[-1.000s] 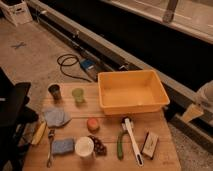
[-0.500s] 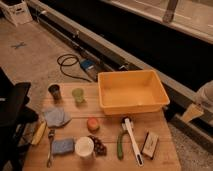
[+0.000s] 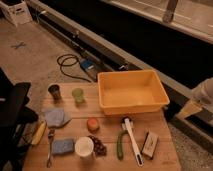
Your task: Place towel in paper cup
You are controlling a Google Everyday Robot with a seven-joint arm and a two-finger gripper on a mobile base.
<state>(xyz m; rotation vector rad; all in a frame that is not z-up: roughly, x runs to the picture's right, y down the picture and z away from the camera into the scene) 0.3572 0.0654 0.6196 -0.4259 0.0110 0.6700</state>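
Observation:
The towel (image 3: 56, 117) is a crumpled grey-blue cloth lying on the left part of the wooden table (image 3: 107, 125). The white paper cup (image 3: 84, 146) stands upright near the table's front edge, a little right of and below the towel. My arm comes in at the right edge of the view, and the gripper (image 3: 190, 108) hangs off the table's right side, level with the yellow bin and far from both towel and cup. It holds nothing that I can see.
A large yellow bin (image 3: 132, 91) fills the table's back right. A dark cup (image 3: 54, 91) and a green cup (image 3: 77, 95) stand at the back left. An orange object (image 3: 92, 124), grapes (image 3: 99, 146), a blue sponge (image 3: 62, 146), a fork (image 3: 50, 147) and a white brush (image 3: 132, 141) lie around the paper cup.

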